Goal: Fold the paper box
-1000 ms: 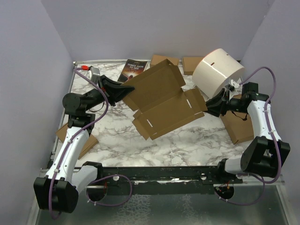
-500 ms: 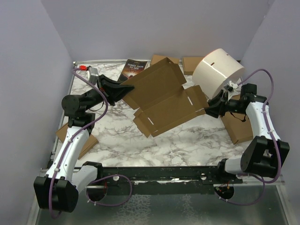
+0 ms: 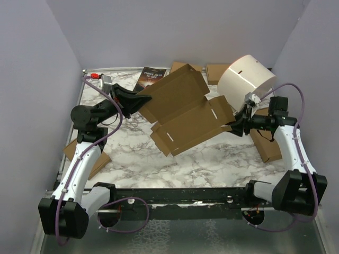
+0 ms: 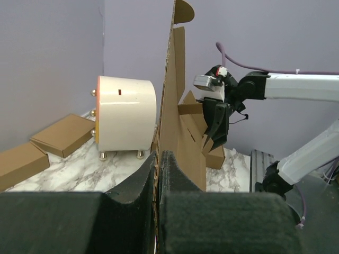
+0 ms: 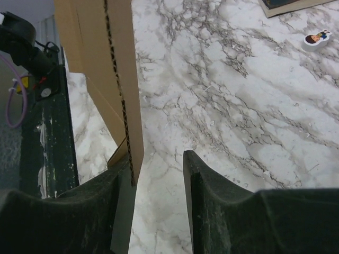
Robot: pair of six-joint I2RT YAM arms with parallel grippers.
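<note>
From the top camera I see the paper box point(image 3: 185, 114) opened out as a wide flat sheet with its flaps spread. It is tilted over the middle of the marble table point(image 3: 212, 159), between the two arms. The left gripper point(image 3: 135, 100) is on its far-left edge and the right gripper point(image 3: 233, 126) is at its right edge. From here I cannot tell how tightly either one grips. A white drum point(image 3: 247, 82) stands behind the right arm, a book point(image 3: 150, 78) lies at the back, and small brown boxes point(image 3: 217, 71) lie along the back edge.

The left wrist camera shows the paper box point(image 4: 177, 79) edge-on and upright. Its sheet runs straight down between my two dark fingers point(image 4: 185, 211), which are pressed together on it with no gap showing. Beyond it the right gripper point(image 4: 217, 124) meets the far edge, and the white drum point(image 4: 127, 119) sits to the left.

On the right wrist camera the jaws stand partly apart. The corrugated edge of the paper box point(image 5: 122, 79) lies against one finger, and bare table shows between it and the other finger point(image 5: 212, 201). A small sticker point(image 5: 317, 38) lies on the marble further off.
</note>
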